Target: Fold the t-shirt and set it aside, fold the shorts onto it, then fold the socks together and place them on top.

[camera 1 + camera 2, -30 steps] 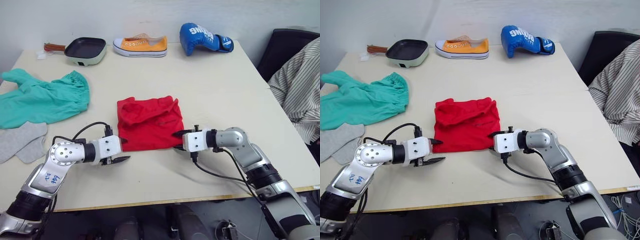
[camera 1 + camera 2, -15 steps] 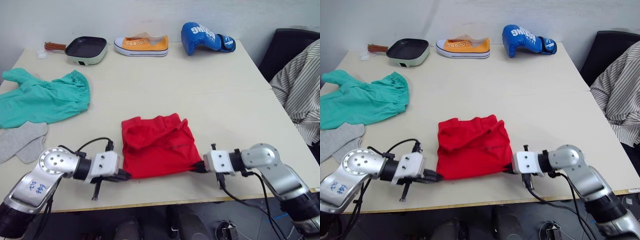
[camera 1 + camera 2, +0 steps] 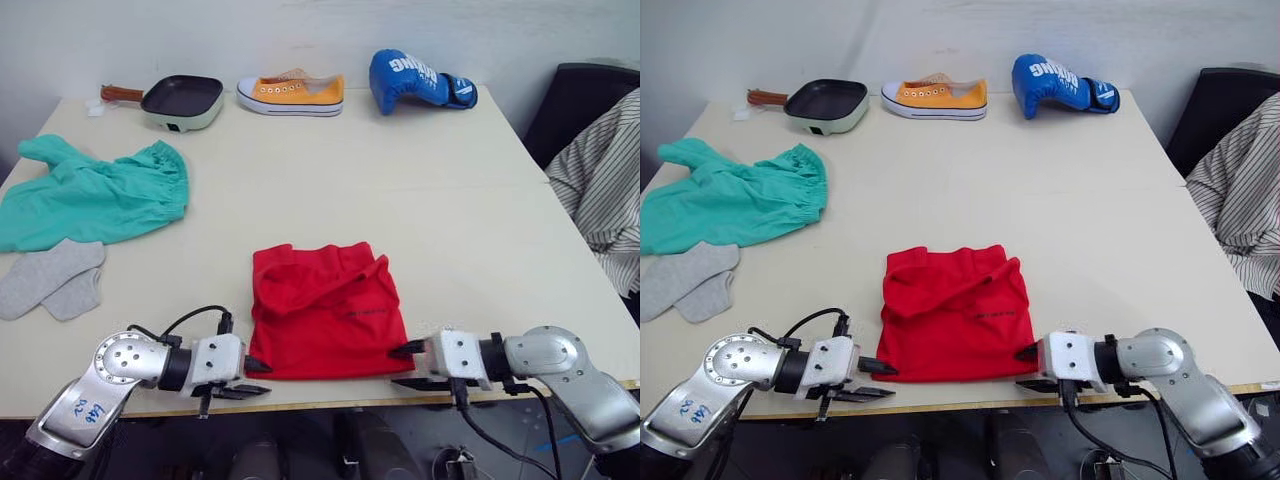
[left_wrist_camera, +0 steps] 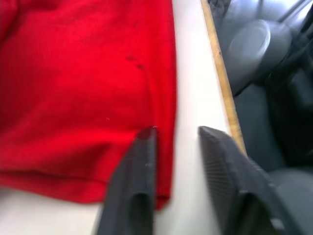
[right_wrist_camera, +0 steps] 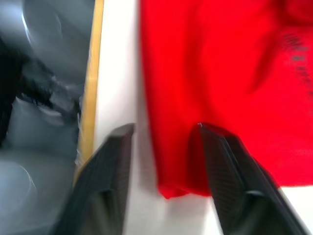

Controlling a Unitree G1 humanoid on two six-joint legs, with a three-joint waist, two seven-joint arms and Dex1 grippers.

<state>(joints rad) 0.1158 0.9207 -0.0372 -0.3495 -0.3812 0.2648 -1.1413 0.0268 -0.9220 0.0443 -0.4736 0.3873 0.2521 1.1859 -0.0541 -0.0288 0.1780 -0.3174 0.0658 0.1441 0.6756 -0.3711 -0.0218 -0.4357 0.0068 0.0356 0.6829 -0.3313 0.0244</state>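
t-shirt (image 3: 325, 310) sits folded near the table (image 3: 470, 200) front edge, left pincer (image 3: 252, 378) and right pincer (image 3: 408, 366) both parted and empty at its near corners; soft limp cloth, will sag, so pinch the doubled hem corners

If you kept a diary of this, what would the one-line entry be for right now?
t-shirt: folded, near table edge | left gripper: open at its corner | right gripper: open at other corner | shorts, socks: untouched
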